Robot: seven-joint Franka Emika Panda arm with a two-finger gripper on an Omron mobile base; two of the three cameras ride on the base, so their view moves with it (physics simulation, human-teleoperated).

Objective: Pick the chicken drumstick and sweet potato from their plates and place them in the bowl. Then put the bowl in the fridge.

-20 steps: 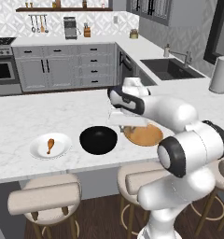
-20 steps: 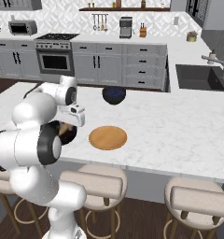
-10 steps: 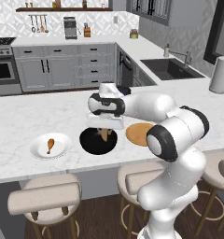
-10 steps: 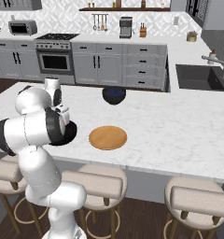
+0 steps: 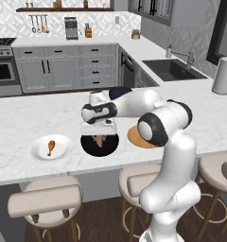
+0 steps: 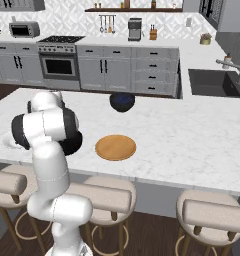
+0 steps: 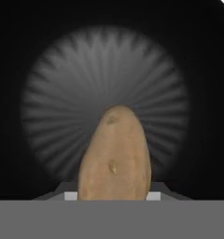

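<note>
End effector [image 5: 100, 140]: hanging just above the black bowl's mouth, fingers clamped on the sweet potato.
Sweet potato [image 7: 115, 156]: dull brown lump held between the fingers, pointing down into the bowl; in the hand view it stands in front of the bowl's ribbed grey bottom.
Bowl [image 5: 90, 146]: glossy black, on the desk directly under the end effector.
Chicken drumstick [image 5: 51, 147]: lying on the white plate, off to the end effector's left, well apart from it.
White plate [image 5: 39, 152]: on the desk just left of the bowl, not touching it.
Orange-tan plate [image 6: 115, 148]: bare, on the desk to the bowl's right, near the front edge.
Dark blue bowl [image 6: 122, 101]: smaller, beyond the end effector toward the far edge of the desk.
Desk [image 6: 192, 140]: white marble island top carrying everything.
</note>
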